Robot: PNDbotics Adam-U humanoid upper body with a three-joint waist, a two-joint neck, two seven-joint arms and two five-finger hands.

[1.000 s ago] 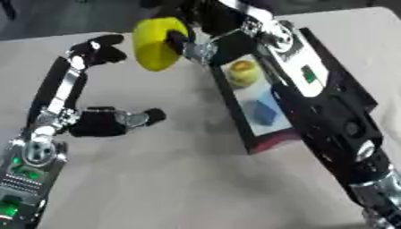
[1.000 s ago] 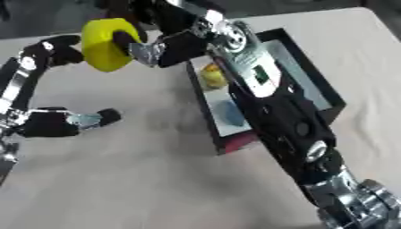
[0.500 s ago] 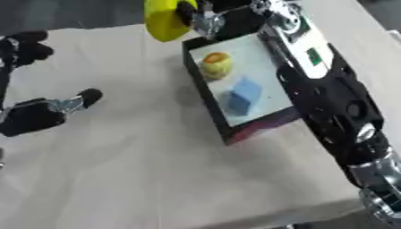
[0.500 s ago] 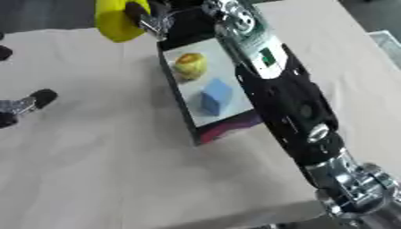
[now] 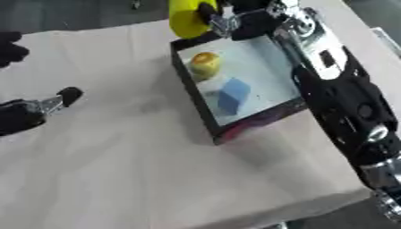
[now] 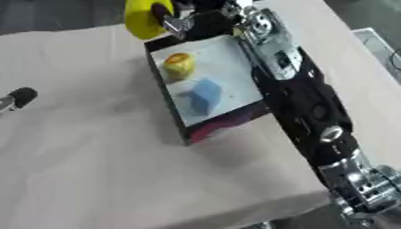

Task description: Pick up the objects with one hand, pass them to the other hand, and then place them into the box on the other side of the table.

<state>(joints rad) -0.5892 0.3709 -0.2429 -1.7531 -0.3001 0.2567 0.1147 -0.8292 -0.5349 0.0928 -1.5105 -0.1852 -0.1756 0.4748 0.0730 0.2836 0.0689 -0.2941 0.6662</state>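
Note:
A yellow rounded object (image 5: 186,19) hangs at the top of the view, above the far left corner of the black box (image 5: 192,103). My right hand (image 5: 223,20) is shut on it from the right. Inside the box lie a small yellow-orange thing (image 5: 205,64) and a blue cube (image 5: 233,95). Only a dark bit of my left hand (image 5: 9,47) shows at the left edge, far from the yellow object; the rest is cut off.
My right arm (image 5: 337,94) runs along the box's right side and hides that wall. My left arm (image 5: 31,112) is out of view. Beige cloth (image 5: 117,170) covers the table, whose front edge crosses the lower right.
The camera has swung, shifting the whole picture. My right hand has carried the yellow object right, from beside my left hand to over the box's far left corner. The left hand has dropped behind.

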